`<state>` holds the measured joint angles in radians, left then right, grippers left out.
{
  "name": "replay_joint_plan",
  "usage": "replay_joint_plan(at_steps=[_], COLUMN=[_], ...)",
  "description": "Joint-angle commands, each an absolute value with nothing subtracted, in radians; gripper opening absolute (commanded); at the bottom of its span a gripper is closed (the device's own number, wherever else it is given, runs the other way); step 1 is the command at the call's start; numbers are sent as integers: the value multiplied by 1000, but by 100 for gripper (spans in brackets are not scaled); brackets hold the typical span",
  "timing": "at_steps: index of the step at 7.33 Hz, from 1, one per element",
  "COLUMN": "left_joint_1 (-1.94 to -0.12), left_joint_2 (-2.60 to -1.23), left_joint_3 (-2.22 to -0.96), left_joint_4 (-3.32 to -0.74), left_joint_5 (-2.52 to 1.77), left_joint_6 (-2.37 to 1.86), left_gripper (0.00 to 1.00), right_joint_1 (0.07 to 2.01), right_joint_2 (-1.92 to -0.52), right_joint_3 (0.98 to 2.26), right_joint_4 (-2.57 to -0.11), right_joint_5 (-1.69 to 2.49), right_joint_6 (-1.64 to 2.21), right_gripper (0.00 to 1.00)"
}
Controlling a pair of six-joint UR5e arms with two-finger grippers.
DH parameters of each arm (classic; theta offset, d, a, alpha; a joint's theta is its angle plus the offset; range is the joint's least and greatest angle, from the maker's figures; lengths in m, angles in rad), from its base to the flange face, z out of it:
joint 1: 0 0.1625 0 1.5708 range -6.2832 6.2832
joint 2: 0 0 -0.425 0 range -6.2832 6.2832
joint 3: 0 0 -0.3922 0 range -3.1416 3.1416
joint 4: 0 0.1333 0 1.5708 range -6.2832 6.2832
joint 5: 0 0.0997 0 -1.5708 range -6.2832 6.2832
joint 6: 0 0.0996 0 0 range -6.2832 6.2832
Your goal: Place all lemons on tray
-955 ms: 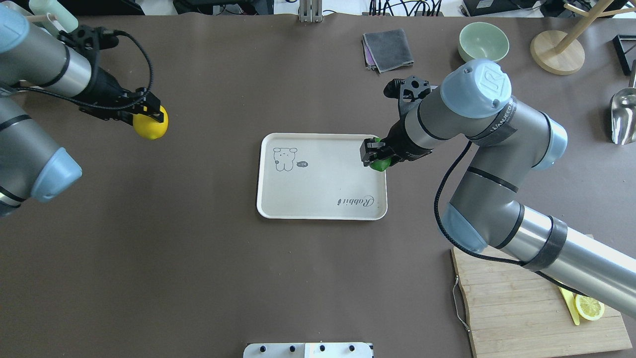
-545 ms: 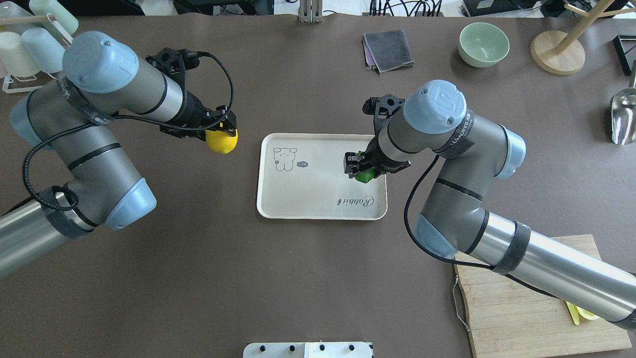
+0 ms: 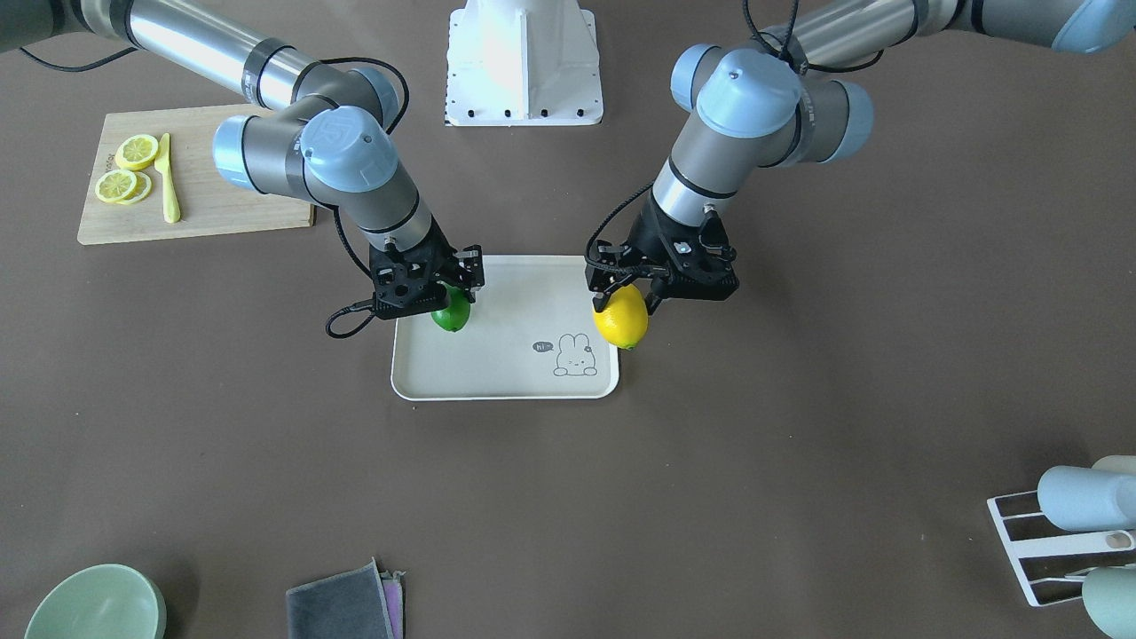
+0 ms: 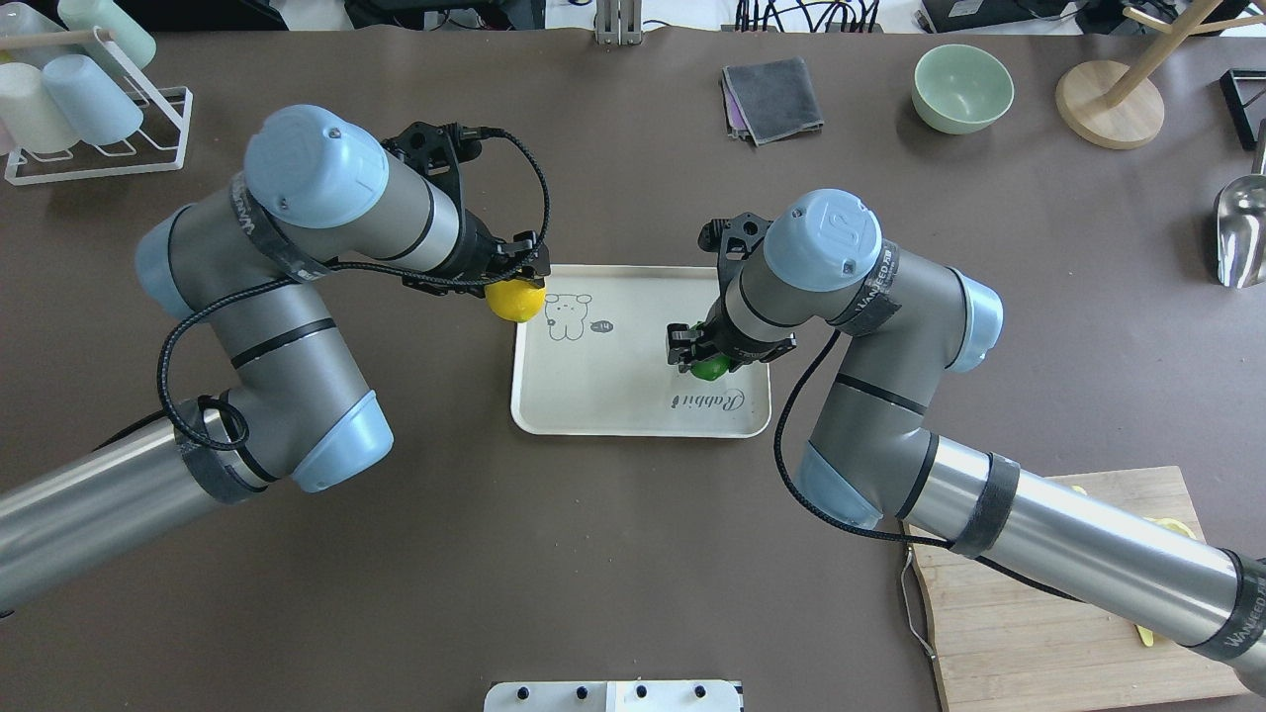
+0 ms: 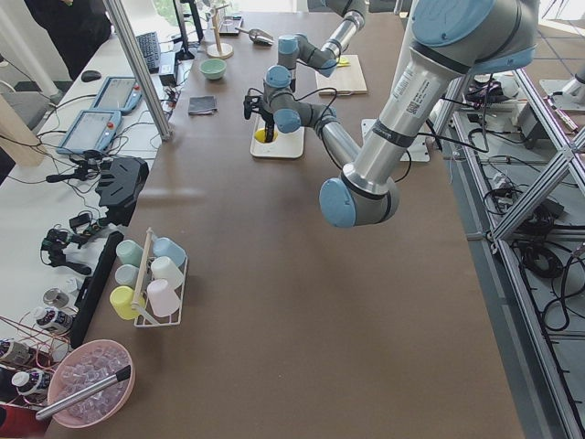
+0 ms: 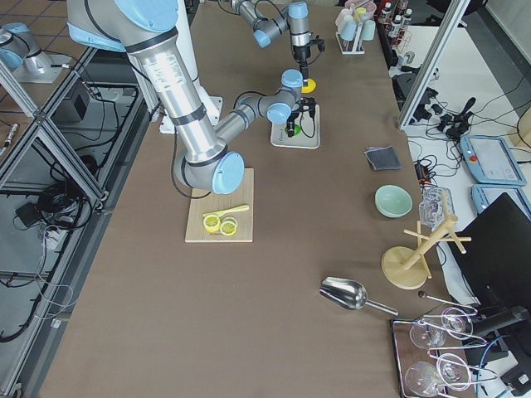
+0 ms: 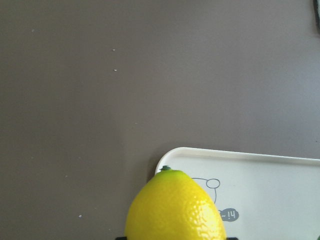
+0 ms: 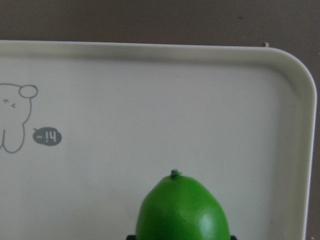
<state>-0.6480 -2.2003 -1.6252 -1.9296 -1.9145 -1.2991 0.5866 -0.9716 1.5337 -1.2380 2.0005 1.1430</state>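
Starting front view: left gripper [image 3: 624, 300] clamped on yellow lemon [image 3: 621, 321] over tray [image 3: 506, 362] rim, bunny end; right gripper [image 3: 450, 297] clamped on green lemon [image 3: 453, 318], half hidden, over the tray's other end. Overhead: green lemon mostly under the gripper. Wrist cams: fingers cropped at bottom; tray contact unclear.

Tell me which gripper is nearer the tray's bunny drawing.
Left. The left gripper, holding the yellow lemon, hangs at the tray edge beside the bunny drawing; the right gripper holds the green lemon over the tray's far half.
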Motion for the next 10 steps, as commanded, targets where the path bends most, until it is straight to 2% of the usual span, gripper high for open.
replay_joint_plan(at_steps=[1, 3, 4, 5, 8, 10], left_joint_1=[-568, -503, -503, -505, -668, -831], left_joint_2=[-2220, -2273, -2273, -2275, -2240, -2098], left_joint_3=[-1592, -1508, -1500, -1502, -1575, -1667], left_joint_4=[-1930, -1937, -1939, -1937, -1921, -1931], left_joint_5=[-1826, -1749, -1744, -1720, -1771, -1909], left_joint_6=[-1321, -1348, -1350, -1341, -1203, -939], left_gripper=[0, 0, 20, 97, 98, 98], right_joint_1=[639, 727, 776, 840, 1010, 1101], right_joint_2=[-954, -963, -977, -989, -1127, -1324], right_joint_3=[1545, 1600, 1647, 1702, 1784, 1850], right_joint_4=[-1247, -1253, -1312, -1410, -1468, -1445], right_joint_5=[2034, 2147, 2181, 2245, 2280, 2246], right_joint_6=[1144, 1144, 1138, 1118, 833, 628], right_gripper=[100, 100, 100, 100, 100, 100])
